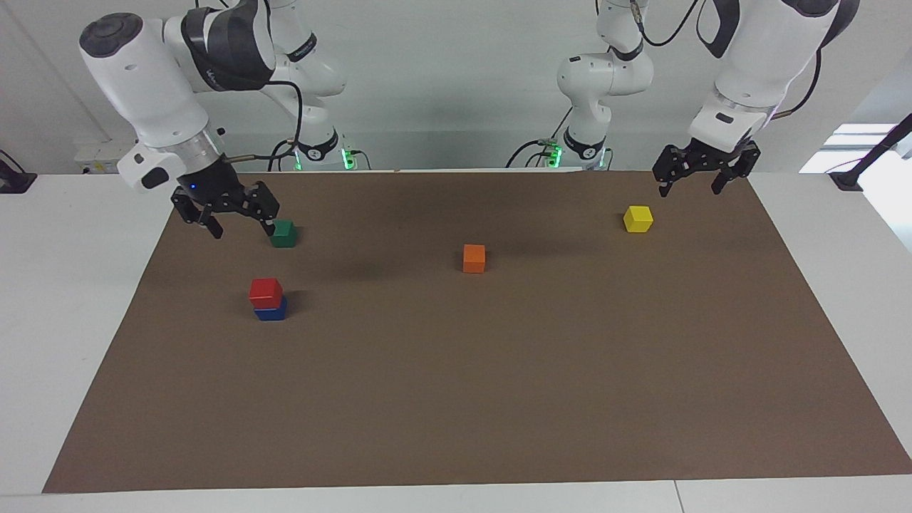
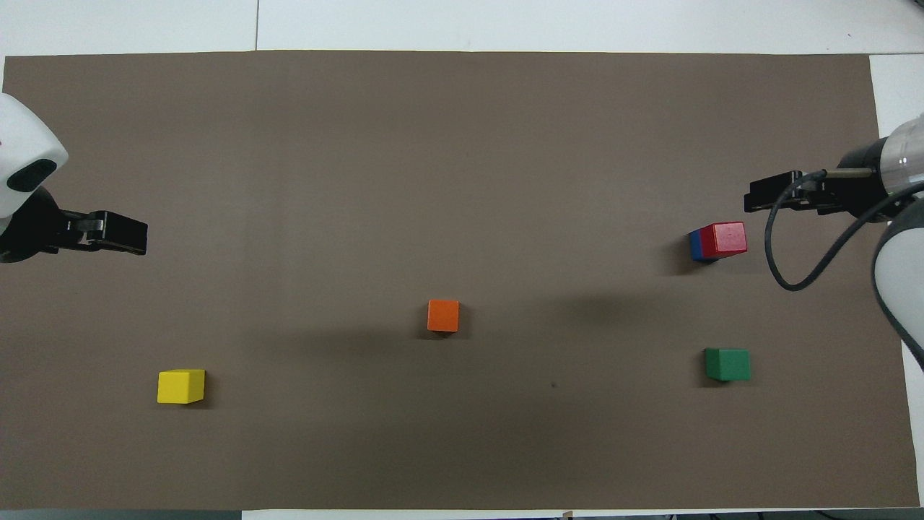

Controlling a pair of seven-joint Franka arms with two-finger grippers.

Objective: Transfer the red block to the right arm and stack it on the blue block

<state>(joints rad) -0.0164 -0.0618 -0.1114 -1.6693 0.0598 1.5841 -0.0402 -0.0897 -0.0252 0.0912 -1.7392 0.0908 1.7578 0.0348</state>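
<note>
The worktop (image 1: 43, 285) carries a brown mat (image 1: 499, 399), mostly bare toward its farther edge. The right arm (image 1: 149, 92) is raised at its own end; its claw (image 1: 239, 226) is spread wide and empty, above the mat's edge beside the red block. The left claw (image 1: 690, 188), open and empty, waits over its own end of the mat. The red block (image 1: 265, 291) sits on the blue block (image 1: 271, 310), slightly off-square. Stacking appears done; next calls only for a clear retreat.

- Bright, even light from above.
- Soft, faint shadows lie on the brown mat (image 1: 456, 399).
- Glare at a window (image 1: 855, 146).
- Both views sharp.
</note>
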